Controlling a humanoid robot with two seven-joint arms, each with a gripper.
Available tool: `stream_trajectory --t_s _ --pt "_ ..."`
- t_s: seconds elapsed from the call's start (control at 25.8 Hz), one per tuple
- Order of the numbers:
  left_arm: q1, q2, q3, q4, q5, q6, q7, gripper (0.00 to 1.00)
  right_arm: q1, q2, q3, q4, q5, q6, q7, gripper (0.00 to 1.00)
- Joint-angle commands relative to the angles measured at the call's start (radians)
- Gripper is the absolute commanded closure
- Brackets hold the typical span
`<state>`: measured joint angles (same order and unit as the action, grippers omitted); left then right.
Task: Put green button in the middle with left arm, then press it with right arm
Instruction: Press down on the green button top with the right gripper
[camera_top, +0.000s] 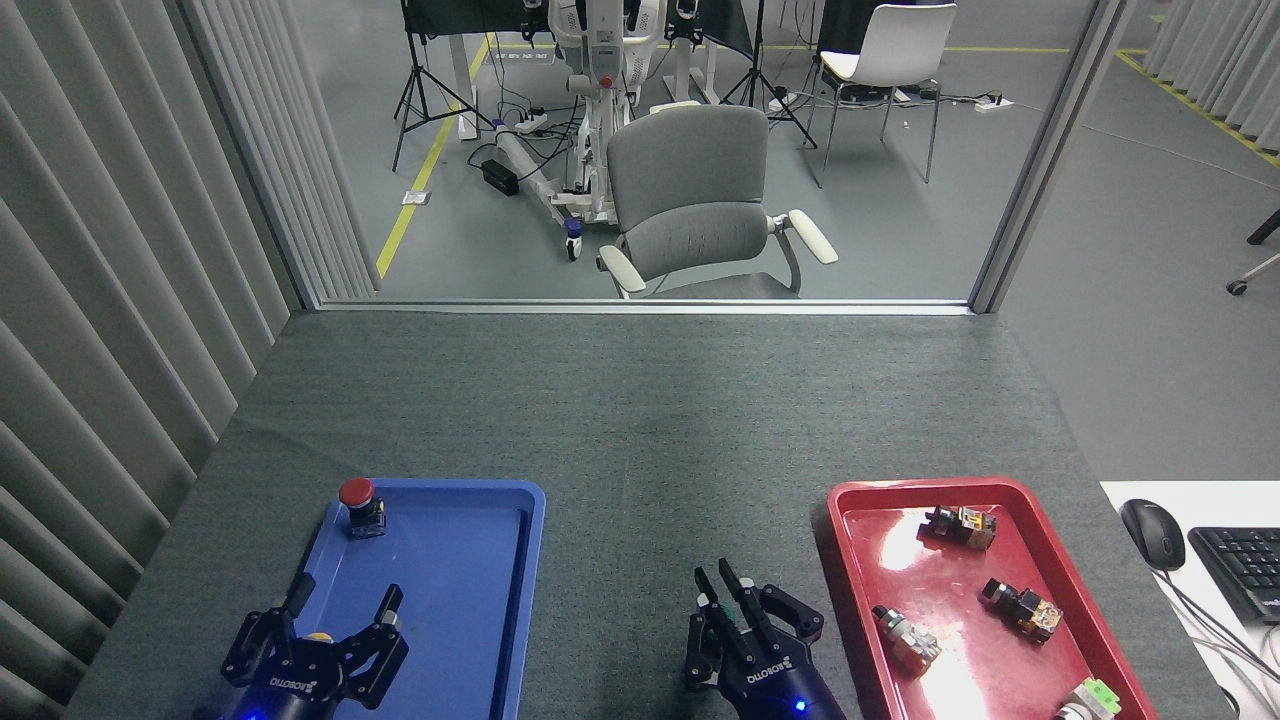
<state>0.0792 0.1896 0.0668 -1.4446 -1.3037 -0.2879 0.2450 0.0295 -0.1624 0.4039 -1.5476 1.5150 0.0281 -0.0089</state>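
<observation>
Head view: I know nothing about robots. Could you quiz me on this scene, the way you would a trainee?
1. True or false: the red button stands in the far left corner of the blue tray.
2. Which has its fingers spread wide? A) the left gripper B) the right gripper C) both
3. Fill in: the right gripper is over the grey table cover, between the blue tray and the ___ tray.

Key
1. True.
2. A. The right gripper's fingers are together.
3. Red: the red tray holds several small switches.
</observation>
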Motion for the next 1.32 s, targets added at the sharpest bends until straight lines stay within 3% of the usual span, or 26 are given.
stream_trajectory --t_s 0.0,0.19,1.28 --pt "0.004 -0.001 0.033 0.001 -0.002 -0.022 -0.003 0.01 -0.002 0.004 0.006 0.017 0.002 0.0 0.015 0.93" --pt "0.001 -0.001 0.038 0.01 -0.008 -0.017 -0.006 0.01 -0.003 0.004 0.009 0.037 0.001 -0.004 0.023 0.99" --pt "0.022 -0.007 0.082 0.007 -0.002 -0.028 -0.006 0.01 -0.033 0.006 0.058 0.167 -0.018 0.044 0.037 0.97"
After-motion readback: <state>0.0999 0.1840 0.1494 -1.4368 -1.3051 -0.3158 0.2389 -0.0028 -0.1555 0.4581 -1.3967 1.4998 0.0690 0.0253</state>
